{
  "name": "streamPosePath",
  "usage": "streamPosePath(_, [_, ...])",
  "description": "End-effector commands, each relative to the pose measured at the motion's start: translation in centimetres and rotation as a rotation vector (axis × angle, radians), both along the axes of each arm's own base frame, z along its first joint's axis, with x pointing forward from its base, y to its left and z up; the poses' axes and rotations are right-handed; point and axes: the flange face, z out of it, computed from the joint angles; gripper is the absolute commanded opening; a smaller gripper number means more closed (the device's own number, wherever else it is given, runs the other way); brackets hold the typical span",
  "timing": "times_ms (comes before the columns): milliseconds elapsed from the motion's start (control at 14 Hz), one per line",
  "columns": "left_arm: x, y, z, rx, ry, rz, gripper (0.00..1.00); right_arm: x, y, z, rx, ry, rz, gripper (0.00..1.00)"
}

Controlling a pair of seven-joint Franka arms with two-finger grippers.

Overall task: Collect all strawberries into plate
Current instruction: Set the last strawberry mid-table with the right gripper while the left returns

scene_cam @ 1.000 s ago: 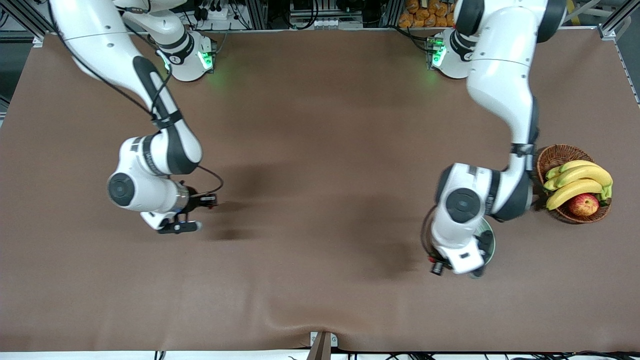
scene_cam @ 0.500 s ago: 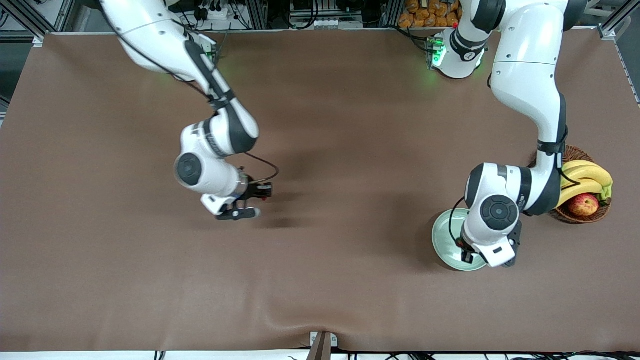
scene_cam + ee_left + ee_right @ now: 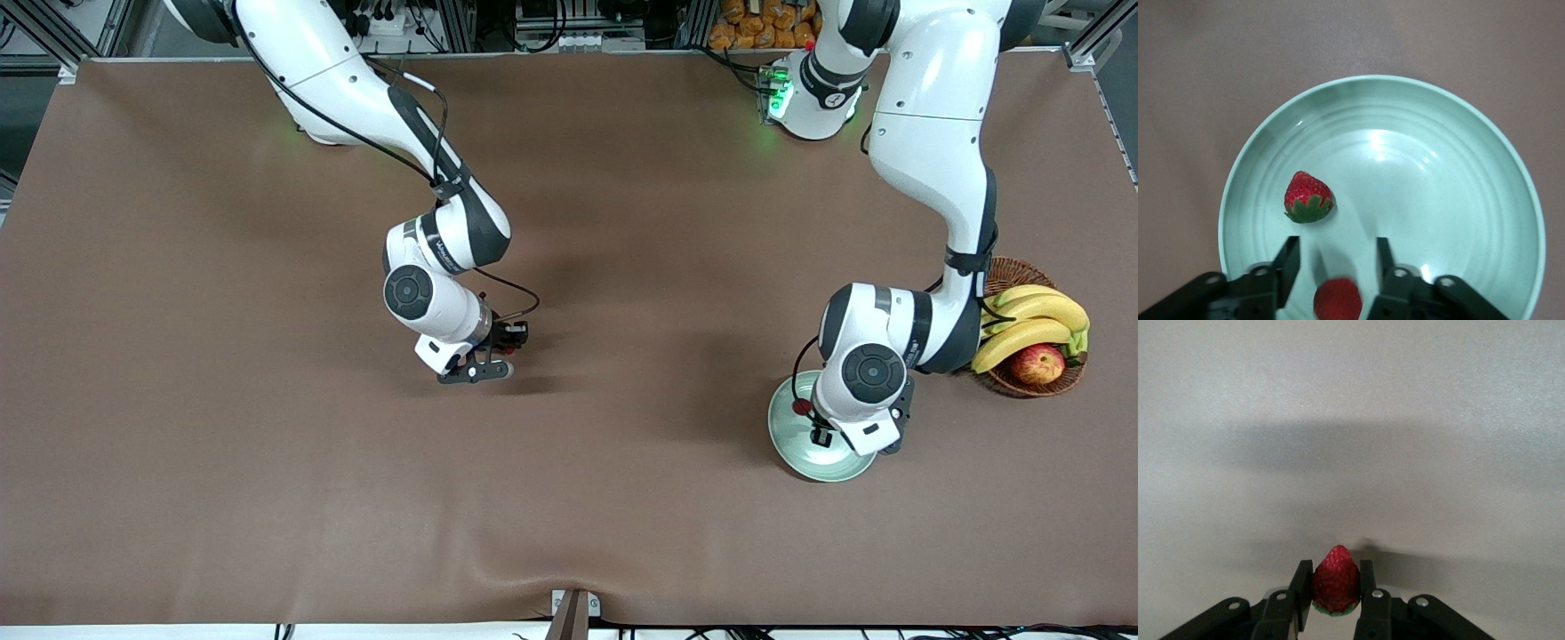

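One small red strawberry with a dark green top (image 3: 1309, 197) lies inside the round, glossy mint-green plate (image 3: 787, 449), which sits on the brown counter (image 3: 622, 516) toward the left arm's end, just beside a brown wicker basket of yellow bananas (image 3: 1022, 338) and a red-yellow apple. A second red berry (image 3: 1337, 300), blurred, sits between the parted fingers of the left end effector (image 3: 1335, 267), which hangs over the plate; the fingers look released and not touching it, so I judge it is dropping in.

The third strawberry (image 3: 1335, 581) is clenched, tip forward, in the right end effector (image 3: 1333, 590), up over the bare middle of the counter, well apart from the plate.

To my eye, the step in hand is the left arm's release. It should lift straight up so the fingers do not nudge either berry out. The right arm should wait until the left clears, then carry its berry low over the dish before letting go, so it does not bounce over the raised rim.
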Motion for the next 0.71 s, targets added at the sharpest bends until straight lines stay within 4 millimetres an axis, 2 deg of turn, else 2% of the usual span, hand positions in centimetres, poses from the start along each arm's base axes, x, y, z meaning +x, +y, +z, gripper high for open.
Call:
streamPosePath(0, [-0.6, -0.7, 2.1, -0.016, -0.009, 0.012, 1.00, 0.3, 0.6, -0.1, 0.009, 0.004, -0.011, 0.32])
streamPosePath(71, [-0.7, -1.3, 2.7, -0.018, -0.011, 0.006, 1.00, 0.3, 0.5, -0.1, 0.009, 0.005, -0.011, 0.42])
streamPosePath(143, [-0.7, -2.2, 3.7, -0.025, -0.024, -0.006, 1.00, 0.6, 0.3, 0.2, 0.010, 0.000, -0.014, 0.61])
streamPosePath(286, [-1.3, -5.5, 5.3, -0.035, -0.046, -0.052, 1.00, 2.0, -0.9, 1.8, 0.021, -0.024, -0.026, 0.89])
streamPosePath(357, [-1.8, -7.3, 5.7, -0.039, -0.052, -0.078, 1.00, 3.1, -2.4, 3.5, 0.034, -0.040, -0.054, 0.99])
streamPosePath(571, [-3.2, -13.2, 6.7, -0.053, -0.071, -0.167, 1.00, 5.8, -7.0, 8.5, 0.062, -0.081, -0.118, 1.00])
streamPosePath(643, [-4.0, -16.0, 7.0, -0.065, -0.077, -0.207, 1.00, 6.1, -8.4, 10.4, 0.064, -0.059, -0.120, 1.00])
